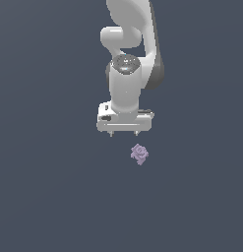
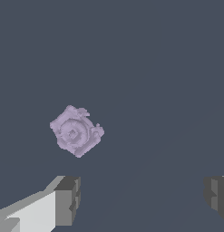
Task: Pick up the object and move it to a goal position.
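jaws point(image 1: 124, 134) spread, holding nothing | object point(image 1: 139, 154) lies apart on plain floor point(image 1: 54, 197)

object point(image 1: 139, 154) | small pale lilac lump, swirled rose-like top, blocky base | lies free on the dark grey floor, swirl facing up, corners turned diamond-wise in the wrist view point(image 2: 76, 131) | sits at about 5 o'clock of the exterior view's centre
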Robot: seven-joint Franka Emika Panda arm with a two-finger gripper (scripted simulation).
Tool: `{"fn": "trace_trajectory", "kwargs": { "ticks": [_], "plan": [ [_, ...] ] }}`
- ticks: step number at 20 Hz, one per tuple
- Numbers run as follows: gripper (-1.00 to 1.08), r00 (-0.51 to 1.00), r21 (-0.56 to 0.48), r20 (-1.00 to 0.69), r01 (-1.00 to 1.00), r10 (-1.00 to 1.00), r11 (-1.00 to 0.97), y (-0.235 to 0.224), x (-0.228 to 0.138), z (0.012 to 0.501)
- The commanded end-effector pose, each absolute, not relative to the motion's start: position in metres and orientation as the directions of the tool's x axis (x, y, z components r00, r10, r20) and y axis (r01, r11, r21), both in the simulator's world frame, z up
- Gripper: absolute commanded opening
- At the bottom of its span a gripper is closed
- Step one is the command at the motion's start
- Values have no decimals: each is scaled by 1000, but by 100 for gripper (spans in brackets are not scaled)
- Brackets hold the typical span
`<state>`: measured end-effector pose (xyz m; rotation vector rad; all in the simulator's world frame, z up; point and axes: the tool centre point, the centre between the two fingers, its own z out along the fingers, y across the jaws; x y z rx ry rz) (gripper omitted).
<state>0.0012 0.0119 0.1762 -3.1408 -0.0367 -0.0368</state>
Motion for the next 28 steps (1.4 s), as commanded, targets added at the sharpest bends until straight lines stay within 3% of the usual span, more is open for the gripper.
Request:
{"fn": "trace_trajectory", "kwargs": {
  "ticks": [1, 16, 28],
  "plan": [
    [100, 999, 0, 23, 23, 23, -1000, 12, 1, 176],
    [100, 1000, 7, 26, 15, 16, -1000, 10, 7, 173],
    [100, 971, 15, 13, 240, 240, -971, 34, 14, 150]
  ]
}}
